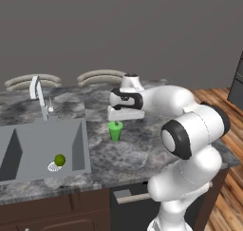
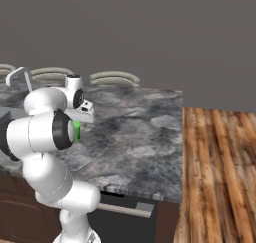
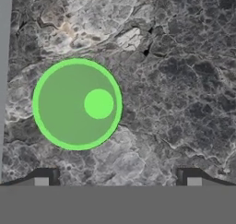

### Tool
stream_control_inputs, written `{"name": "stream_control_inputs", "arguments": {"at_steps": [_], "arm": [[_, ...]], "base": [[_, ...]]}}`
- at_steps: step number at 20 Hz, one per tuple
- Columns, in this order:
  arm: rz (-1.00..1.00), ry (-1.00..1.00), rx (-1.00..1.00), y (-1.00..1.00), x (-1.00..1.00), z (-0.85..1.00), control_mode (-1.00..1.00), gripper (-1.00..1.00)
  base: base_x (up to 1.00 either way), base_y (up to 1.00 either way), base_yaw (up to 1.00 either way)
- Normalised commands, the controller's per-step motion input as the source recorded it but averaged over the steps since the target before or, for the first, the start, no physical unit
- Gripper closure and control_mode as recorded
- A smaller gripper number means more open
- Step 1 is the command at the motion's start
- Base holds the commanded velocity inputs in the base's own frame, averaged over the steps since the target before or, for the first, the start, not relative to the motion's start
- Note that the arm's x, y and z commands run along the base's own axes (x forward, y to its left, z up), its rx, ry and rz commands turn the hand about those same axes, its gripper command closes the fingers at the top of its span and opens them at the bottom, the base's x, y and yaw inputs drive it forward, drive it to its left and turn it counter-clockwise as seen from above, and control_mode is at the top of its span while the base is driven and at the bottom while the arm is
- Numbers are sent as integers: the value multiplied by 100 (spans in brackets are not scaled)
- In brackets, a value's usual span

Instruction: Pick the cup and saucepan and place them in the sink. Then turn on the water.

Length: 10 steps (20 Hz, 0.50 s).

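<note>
- Gripper [image 3: 117, 179] hangs above the cup [image 3: 77, 103], looking straight down into it; fingers [image 3: 45, 178] spread wide, nothing held, both tips clear of the rim.
- Cup stands upright on the marble surface [image 1: 142, 149], just right of the sink [image 1: 42, 144], under the hand [image 1: 124, 112] in the left base view. In the right base view just a green sliver [image 2: 76, 130] peeks out behind the arm.
- Risk 1: cup sits off-centre in the hand view, shifted twd the left finger rather than midway betw. the tips. Straight descent from here prob. lands one finger on the rim or inside the cup, tipping it or pushing it away. Needs lateral correction first.
- Risk 2: cup tapers, narrower at the base. Closing low on a sloped wall could squeeze it upward & out of the grip. Grip nearer the rim looks safer.
- Risk 3: it looks light & the surface smooth, so a one-sided touch would likely slide it, poss. twd the sink edge.
- Risk 4: sink basin already has a small yellow-green ball [image 1: 59, 159] by the drain; cup dropped from height may bounce or land on it & topple.
- Faucet [image 1: 39, 94] stands at the sink's back edge; carry path to the basin should stay fwd of it to avoid a knock.
- Saucepan not made out here; that part of the task not yet begun, as is the water.
</note>
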Motion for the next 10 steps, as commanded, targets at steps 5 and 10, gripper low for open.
{"name": "stream_control_inputs", "arguments": {"at_steps": [5,10], "arm": [[0,0,0,0,11,-17,-100,-100],[0,0,0,0,20,-13,-100,-100]], "base": [[0,0,0],[0,0,0]]}}
